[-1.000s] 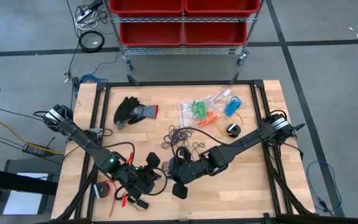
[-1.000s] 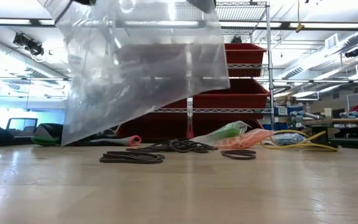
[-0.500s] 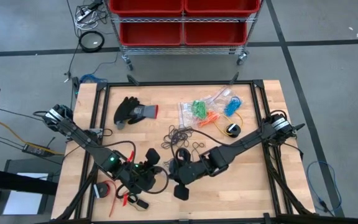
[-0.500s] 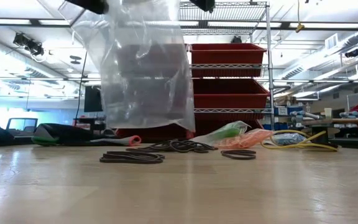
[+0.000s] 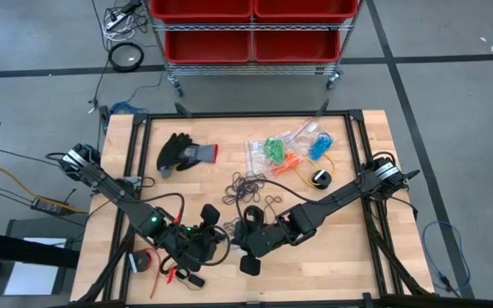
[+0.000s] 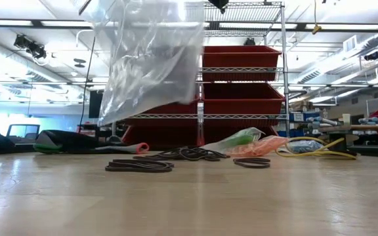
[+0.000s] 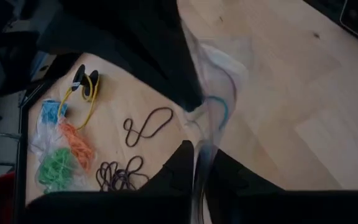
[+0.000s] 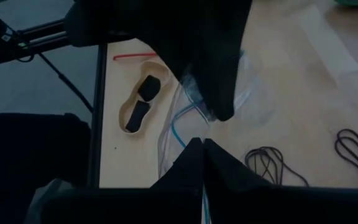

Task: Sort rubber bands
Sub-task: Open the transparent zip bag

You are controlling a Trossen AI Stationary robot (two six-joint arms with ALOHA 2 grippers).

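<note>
A clear plastic bag [image 6: 149, 59] hangs above the table's near middle, between my two grippers. My left gripper [image 5: 216, 240] and my right gripper [image 5: 245, 242] are both shut on its top. Loose black rubber bands [image 5: 251, 184] lie on the wood farther back, and show in the low view as black rubber bands [image 6: 140, 165]. Green, orange and blue rubber bands [image 5: 274, 151] lie in clear bags near the far edge. My left gripper [image 7: 197, 163] pinches the bag's upper edge [image 7: 201, 138], by its blue closure stripe, between its two fingers, slanting down. The bag hangs below, clear of the table. My right gripper [image 8: 202, 151] pinches the same bag's upper edge [image 8: 196, 127] between its two fingers, slanting down from the opposite side. The film hangs slack beneath it.
A black glove [image 5: 182, 152] lies at the far left of the table. A yellow cable with a black end piece [image 5: 315, 177] lies right of the black bands. A small red tool [image 5: 157, 261] sits at the near left corner. A rack with red bins [image 5: 251, 30] stands beyond the far edge.
The hanging bag, spread wide in the low view a second ago, has drawn narrower and turned. Its lower end now slants toward that view's left. My left gripper has moved slightly up and sideways; my right has stayed where it was.
</note>
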